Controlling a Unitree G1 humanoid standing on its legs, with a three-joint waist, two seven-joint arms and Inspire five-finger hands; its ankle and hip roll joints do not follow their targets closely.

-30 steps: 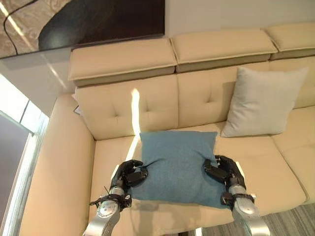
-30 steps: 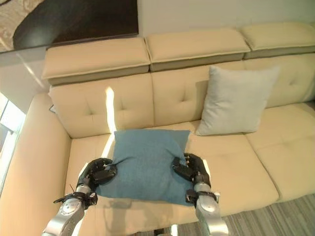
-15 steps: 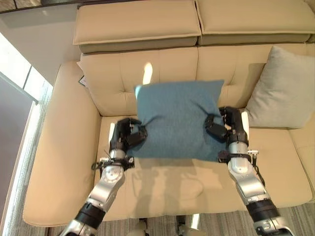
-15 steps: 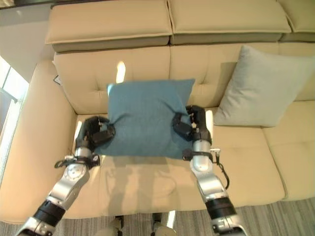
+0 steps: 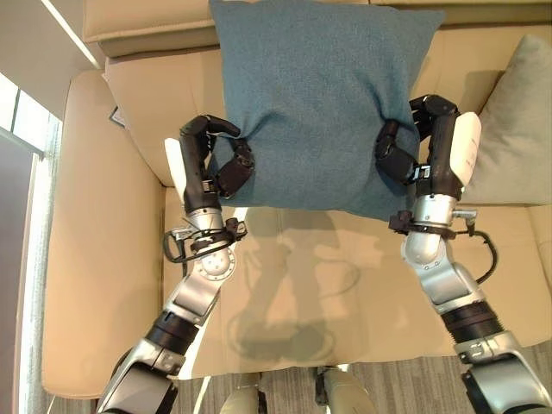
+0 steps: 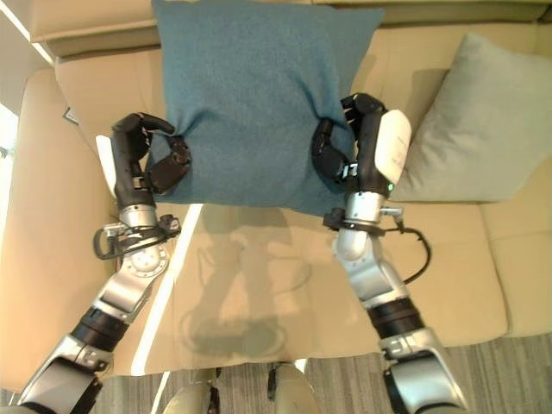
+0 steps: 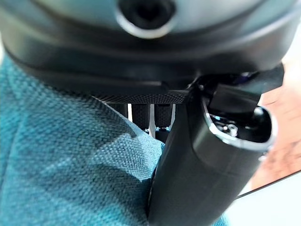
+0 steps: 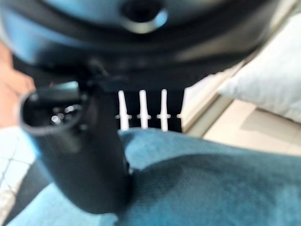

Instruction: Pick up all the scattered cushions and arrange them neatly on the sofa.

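You have a square teal woven-fabric cushion [image 5: 315, 95] held upright, off the seat, in front of the backrest of the cream tufted leather sofa [image 5: 103, 241]. Its face is toward you and its lower corners hang free. The fabric puckers at both side edges where it is pinched, low on each side. A second cushion, pale grey-beige and square [image 6: 483, 121], leans against the sofa's backrest to the right, just beside the teal one, resting on the seat.

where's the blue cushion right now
In the left eye view the blue cushion is held up in front of the sofa backrest, pinched at its lower sides by the left hand and right hand, with the grey cushion to its right.
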